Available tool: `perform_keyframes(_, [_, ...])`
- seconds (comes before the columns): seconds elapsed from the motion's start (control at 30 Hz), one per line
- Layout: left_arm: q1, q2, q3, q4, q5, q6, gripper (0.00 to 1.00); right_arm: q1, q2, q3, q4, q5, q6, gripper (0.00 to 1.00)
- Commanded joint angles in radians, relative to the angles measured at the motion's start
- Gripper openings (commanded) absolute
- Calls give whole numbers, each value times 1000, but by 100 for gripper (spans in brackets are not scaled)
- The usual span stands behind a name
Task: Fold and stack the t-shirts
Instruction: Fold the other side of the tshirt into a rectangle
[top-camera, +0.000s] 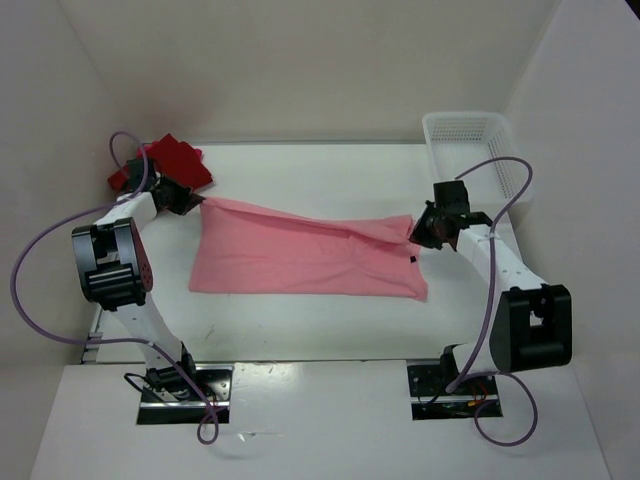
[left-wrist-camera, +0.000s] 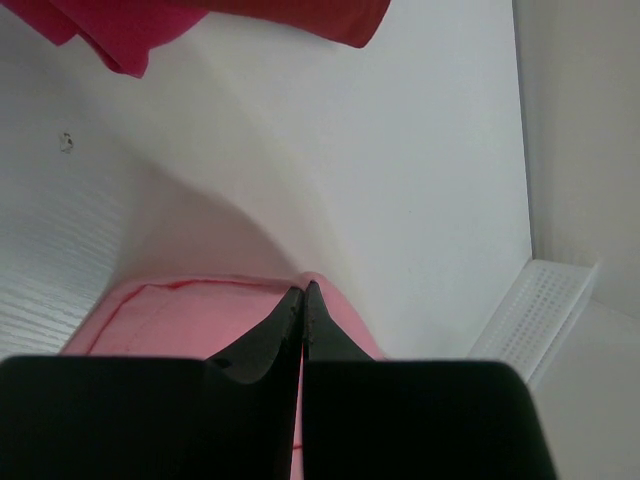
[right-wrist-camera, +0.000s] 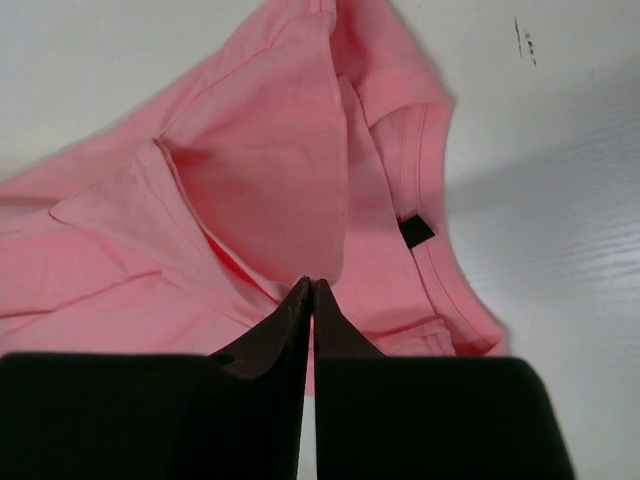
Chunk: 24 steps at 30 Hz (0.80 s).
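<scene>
Top external view: the light pink t-shirt (top-camera: 300, 255) lies spread across the middle of the white table (top-camera: 330, 170), long side running left to right, with its near edge flat on the surface. Its far left corner is drawn up to the left gripper (top-camera: 193, 200) and its far right end is gathered up to the right gripper (top-camera: 418, 228), so the far edge hangs taut between the two. The dark red t-shirt (top-camera: 185, 160) lies folded at the far left corner of the table, just beyond the left gripper, with the crimson-pink t-shirt (top-camera: 122, 178) showing from beneath it. A white mesh basket (top-camera: 465, 118) stands at the far right corner, well apart from the shirts. Left wrist view: the fingers are pressed together, tips meeting, and a hemmed edge of the light pink t-shirt (left-wrist-camera: 180, 320) is pinched between them; the two red shirts show along the top edge and the basket at lower right. Right wrist view: the fingers meet at the tips, clamped on a raised fold of the light pink t-shirt (right-wrist-camera: 270, 170). The neckline lies to the right of the fold, with a small black label (right-wrist-camera: 416, 232) inside the collar.
</scene>
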Motion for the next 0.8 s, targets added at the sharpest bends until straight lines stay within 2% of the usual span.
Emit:
perform_keyframes(0.0, [13, 9, 2, 17, 18, 42, 0, -4, -77, -5, -42, 31, 27, 5])
perform_keyframes(0.1, [13, 9, 2, 8, 9, 54, 0, -4, -109, -5, -103, 31, 59, 6])
perform_keyframes(0.33, [13, 19, -8, -1, -2, 82, 1, -41, -158, -112, -133, -110, 189, 9])
perform_keyframes(0.67, [31, -122, -131, -10, -44, 91, 31, -64, -278, -184, -179, -100, 289, 12])
perform_keyframes(0.77, [31, -181, -159, -10, -53, 82, 33, -64, -278, -175, -179, -81, 280, 21])
